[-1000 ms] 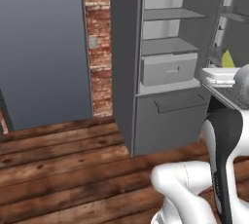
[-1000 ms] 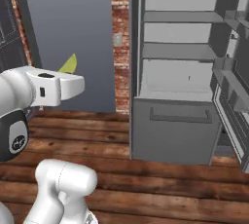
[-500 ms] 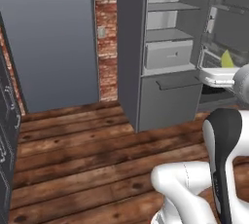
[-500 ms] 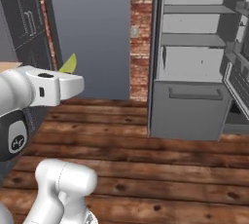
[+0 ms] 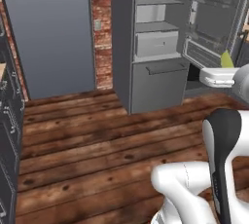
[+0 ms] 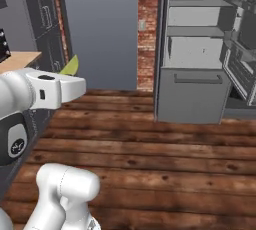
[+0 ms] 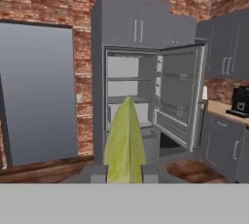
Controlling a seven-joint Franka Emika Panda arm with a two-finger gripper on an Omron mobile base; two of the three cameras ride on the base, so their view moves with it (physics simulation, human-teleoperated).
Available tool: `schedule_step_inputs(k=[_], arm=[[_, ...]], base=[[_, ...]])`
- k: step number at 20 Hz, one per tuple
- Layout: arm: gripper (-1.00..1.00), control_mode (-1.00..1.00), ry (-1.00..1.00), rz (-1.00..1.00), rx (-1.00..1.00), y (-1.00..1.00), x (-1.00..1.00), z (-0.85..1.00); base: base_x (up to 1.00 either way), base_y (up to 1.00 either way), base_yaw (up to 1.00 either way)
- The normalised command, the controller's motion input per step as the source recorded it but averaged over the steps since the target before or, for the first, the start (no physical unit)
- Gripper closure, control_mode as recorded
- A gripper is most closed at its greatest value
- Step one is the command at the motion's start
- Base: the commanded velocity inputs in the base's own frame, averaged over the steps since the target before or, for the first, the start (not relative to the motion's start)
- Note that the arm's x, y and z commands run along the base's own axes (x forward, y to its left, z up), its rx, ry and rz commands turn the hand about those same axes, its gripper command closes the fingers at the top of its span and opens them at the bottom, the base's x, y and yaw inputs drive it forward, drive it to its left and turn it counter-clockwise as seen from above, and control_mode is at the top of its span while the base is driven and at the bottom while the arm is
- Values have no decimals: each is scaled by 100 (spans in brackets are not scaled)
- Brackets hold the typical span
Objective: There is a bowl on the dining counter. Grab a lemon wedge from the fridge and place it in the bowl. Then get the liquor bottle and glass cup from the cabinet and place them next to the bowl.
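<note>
The gripper [image 7: 124, 174] is closed on a lemon wedge [image 7: 125, 142]; its two fingers [image 7: 98, 173] press the wedge from both sides, and the jaws stand only as far apart as the wedge is thick. In the hand view the wedge is yellow-green and stands upright between the fingers, with its pointed end up. In the left base view the wedge [image 5: 226, 59] shows as a small yellow-green tip above the white hand [image 5: 219, 77], at the right side. In the right base view the wedge [image 6: 70, 66] shows above the white hand [image 6: 57, 89], at the left side.

The fridge [image 7: 146, 96] stands open in front of the hand, well apart from it. Its door [image 7: 179, 99] is swung to the right, and inside there are light grey shelves and a drawer [image 5: 156, 43]. In the base views the fridge [image 6: 195, 54] stands on a dark wood floor [image 5: 97, 140], beside a brick strip [image 5: 101, 28]. Left of the brick there is a flat grey wall panel [image 7: 39, 91]. Grey cabinets [image 7: 136, 23] hang above the fridge. At the right of the hand view there is a wood-topped counter [image 7: 224, 111] with a black machine [image 7: 240, 100] on it
</note>
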Motion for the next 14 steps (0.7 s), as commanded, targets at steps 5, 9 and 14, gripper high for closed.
schedule_step_inputs(k=[5,9,14], arm=[[100,100,0,0,0,0,0,0],[100,100,0,0,0,0,0,0],[100,100,0,0,0,0,0,0]], base=[[-100,0,0],[-100,0,0],[-100,0,0]])
